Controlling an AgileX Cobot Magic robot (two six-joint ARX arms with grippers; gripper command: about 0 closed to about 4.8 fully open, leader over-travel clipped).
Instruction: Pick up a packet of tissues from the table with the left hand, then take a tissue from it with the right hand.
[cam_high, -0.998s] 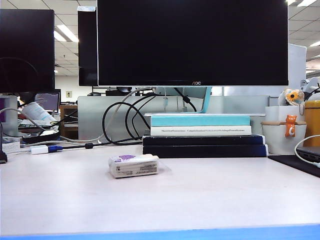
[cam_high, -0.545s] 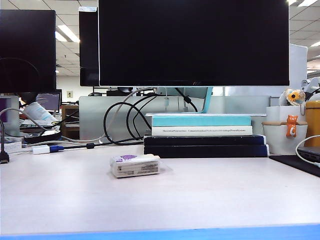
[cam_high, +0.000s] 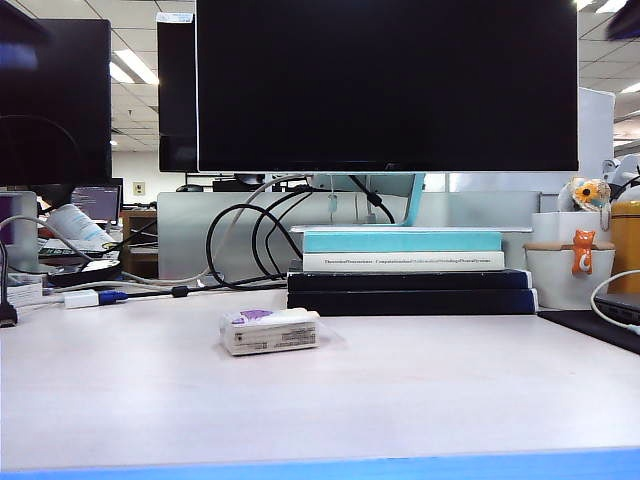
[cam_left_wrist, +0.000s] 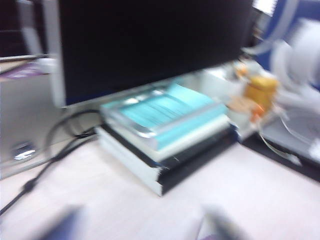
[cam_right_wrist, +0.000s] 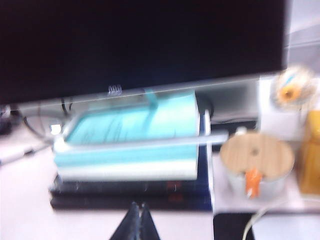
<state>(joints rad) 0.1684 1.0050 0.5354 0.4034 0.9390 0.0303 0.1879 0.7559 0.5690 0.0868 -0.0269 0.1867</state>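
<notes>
White packet of tissues lies on pale counter, left of centre, near book stack. Left gripper blurred, fingers parted, empty. Right gripper fingers closed, empty, near books.

My right gripper is matt black plastic, its two fingers pressed together over the table, a pale, smooth, matt top with faint grain and a blue edge band. My left gripper shows only as dark blurred shapes, so I cannot tell its finish. The packet of tissues is soft white plastic film, a little shiny, with a purple patch. The monitor has a glossy black screen. The books have smooth paper covers, turquoise and dark. The white pot carries a pale wooden lid, matt
</notes>
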